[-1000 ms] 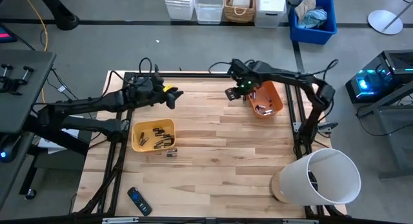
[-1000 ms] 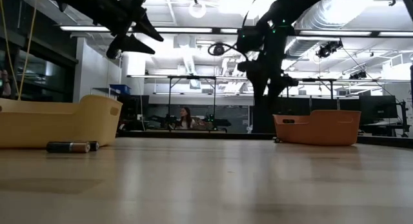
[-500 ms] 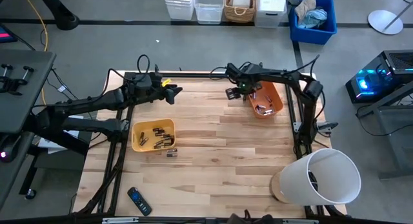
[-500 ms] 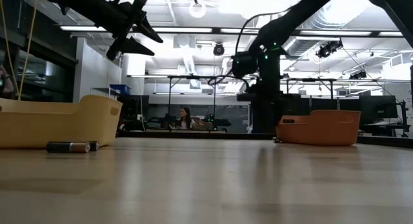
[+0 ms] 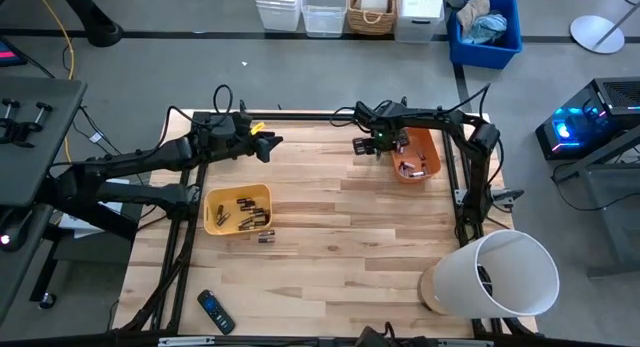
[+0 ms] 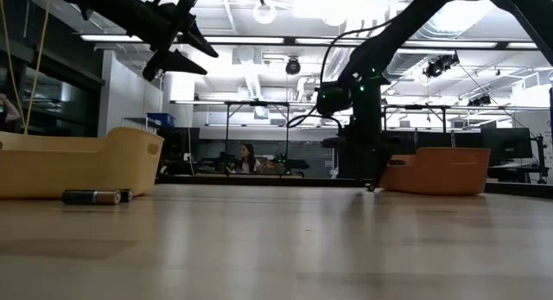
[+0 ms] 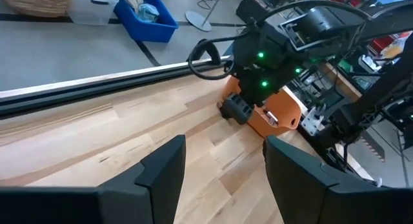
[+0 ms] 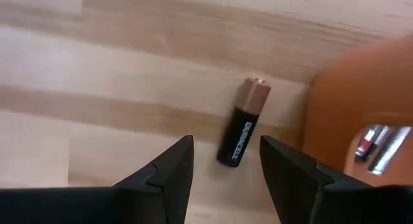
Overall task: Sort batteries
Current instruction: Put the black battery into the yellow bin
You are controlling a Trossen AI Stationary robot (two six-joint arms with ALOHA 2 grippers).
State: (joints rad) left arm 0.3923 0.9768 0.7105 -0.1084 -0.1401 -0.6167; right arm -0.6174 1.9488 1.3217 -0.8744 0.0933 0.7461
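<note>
Right gripper (image 8: 222, 175) released, empty, poised above a battery (image 8: 242, 130) lying on the table (image 5: 330, 227) just beside the orange bin (image 5: 418, 157). Left gripper (image 7: 222, 172) released, empty, raised near table's far edge. More batteries (image 5: 240, 212) in yellow bin (image 5: 209, 215).

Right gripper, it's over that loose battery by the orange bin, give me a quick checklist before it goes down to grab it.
1. Right gripper open and empty: ok.
2. Loose battery lies flat on the wooden table, in line with the gap between the jaws: ok.
3. Room beside the orange bin: cannot tell; the battery lies close to its wall, a finger may brush it.
4. Left gripper open, hovering far off above the table's far left: ok.
5. Yellow bin away from the pick: ok.
</note>
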